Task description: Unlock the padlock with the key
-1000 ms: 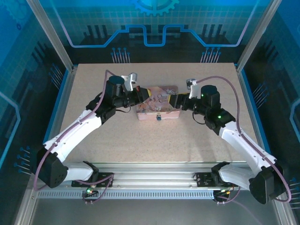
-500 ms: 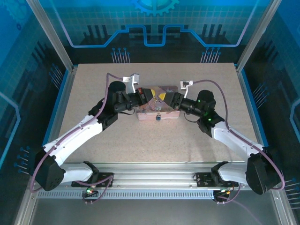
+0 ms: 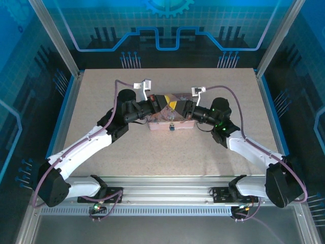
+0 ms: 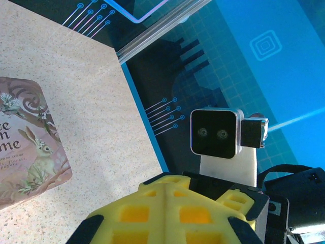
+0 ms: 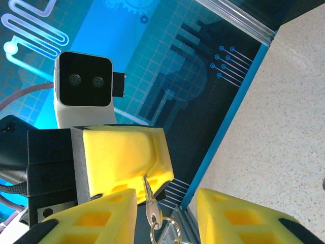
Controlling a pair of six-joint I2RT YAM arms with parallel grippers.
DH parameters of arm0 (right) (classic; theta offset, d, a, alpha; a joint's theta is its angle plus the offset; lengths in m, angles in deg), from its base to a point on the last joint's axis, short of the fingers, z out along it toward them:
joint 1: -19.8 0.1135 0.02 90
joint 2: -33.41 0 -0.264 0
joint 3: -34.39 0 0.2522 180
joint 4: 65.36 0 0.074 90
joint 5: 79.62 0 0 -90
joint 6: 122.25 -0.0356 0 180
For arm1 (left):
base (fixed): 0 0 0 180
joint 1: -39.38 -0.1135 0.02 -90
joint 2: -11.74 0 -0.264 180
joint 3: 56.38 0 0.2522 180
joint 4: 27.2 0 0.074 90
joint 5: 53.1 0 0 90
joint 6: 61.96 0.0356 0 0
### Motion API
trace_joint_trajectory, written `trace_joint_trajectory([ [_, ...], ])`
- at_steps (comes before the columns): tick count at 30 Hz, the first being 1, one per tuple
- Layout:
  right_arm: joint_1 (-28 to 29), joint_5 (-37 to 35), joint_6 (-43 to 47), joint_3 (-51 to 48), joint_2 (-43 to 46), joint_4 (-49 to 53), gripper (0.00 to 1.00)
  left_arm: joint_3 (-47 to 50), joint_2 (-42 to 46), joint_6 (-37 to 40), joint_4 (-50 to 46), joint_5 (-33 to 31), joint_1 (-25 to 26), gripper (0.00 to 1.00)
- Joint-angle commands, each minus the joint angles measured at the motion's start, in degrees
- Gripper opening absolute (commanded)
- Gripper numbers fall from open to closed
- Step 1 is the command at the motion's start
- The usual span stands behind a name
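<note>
My left gripper (image 3: 165, 103) hovers over the pink tin (image 3: 184, 125), shut, its yellow fingers (image 4: 152, 213) pressed together. In the right wrist view those left fingers (image 5: 119, 155) pinch the blade tip of the small metal key (image 5: 151, 202), which hangs down with its ring (image 5: 166, 233) below. My right gripper (image 5: 165, 199) faces the left one, its jaws apart on either side of the key without touching it. The tiny dark padlock (image 3: 171, 127) hangs on the tin's front wall, below both grippers.
The tin, its illustrated lid (image 4: 25, 145) closed, stands on the speckled tabletop (image 4: 96, 127). Blue-edged frame rails (image 3: 264, 96) and glowing walls ring the table. Both arms meet at mid-table; the near table area (image 3: 167, 157) is bare.
The right arm has swung left until its gripper meets the left one over the tin, and its jaws have narrowed around the key. The left gripper shifted slightly right, staying shut.
</note>
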Motion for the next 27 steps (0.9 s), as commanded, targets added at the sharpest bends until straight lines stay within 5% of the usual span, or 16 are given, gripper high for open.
trace_joint_trajectory([
  [1,0.9,1.6,-0.4,2.2,-0.6,-3.0,0.32,0.6,1.4,-0.6,2.7,-1.0,0.4,0.00],
  [13,1.1,2.6,-1.2,2.0,-0.3,-4.0,0.28,1.1,1.5,-0.6,3.8,-2.1,0.5,0.00],
  [25,0.5,2.5,0.4,2.1,0.1,-2.1,0.00,1.4,2.0,-1.0,4.0,-2.2,0.3,0.00],
  [27,0.3,2.6,1.8,2.1,0.7,-0.4,0.00,1.1,2.1,-1.1,3.0,-1.7,0.2,0.14],
])
